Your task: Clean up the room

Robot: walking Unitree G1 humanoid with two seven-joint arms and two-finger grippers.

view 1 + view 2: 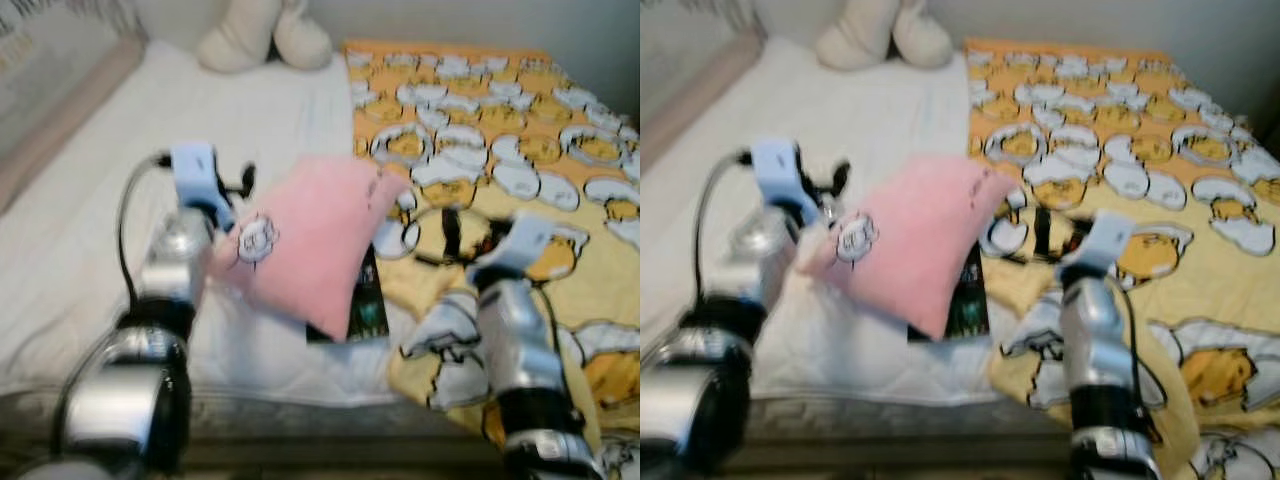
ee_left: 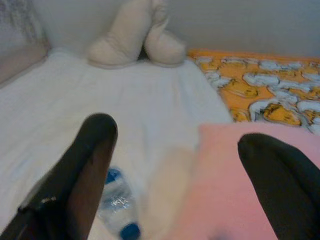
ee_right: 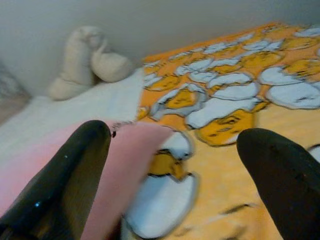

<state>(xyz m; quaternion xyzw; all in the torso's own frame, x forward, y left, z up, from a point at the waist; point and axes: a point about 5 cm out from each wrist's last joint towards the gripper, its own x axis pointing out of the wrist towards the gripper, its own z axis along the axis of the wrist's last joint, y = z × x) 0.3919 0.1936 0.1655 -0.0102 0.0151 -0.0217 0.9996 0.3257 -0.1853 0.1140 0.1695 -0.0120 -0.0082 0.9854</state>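
Observation:
A pink pillow with a small cartoon patch lies tilted in the middle of the bed, across the seam between the white sheet and the yellow egg-print blanket. My left gripper is at the pillow's left corner. In the left wrist view its fingers stand wide apart, open, with the pillow's edge between them. My right gripper hovers open over the blanket just right of the pillow. A dark book or box pokes out from under the pillow.
A clear water bottle with a blue cap lies on the sheet below my left gripper. A cream plush cushion rests at the head of the bed against the wall. The bed's front edge is just before me.

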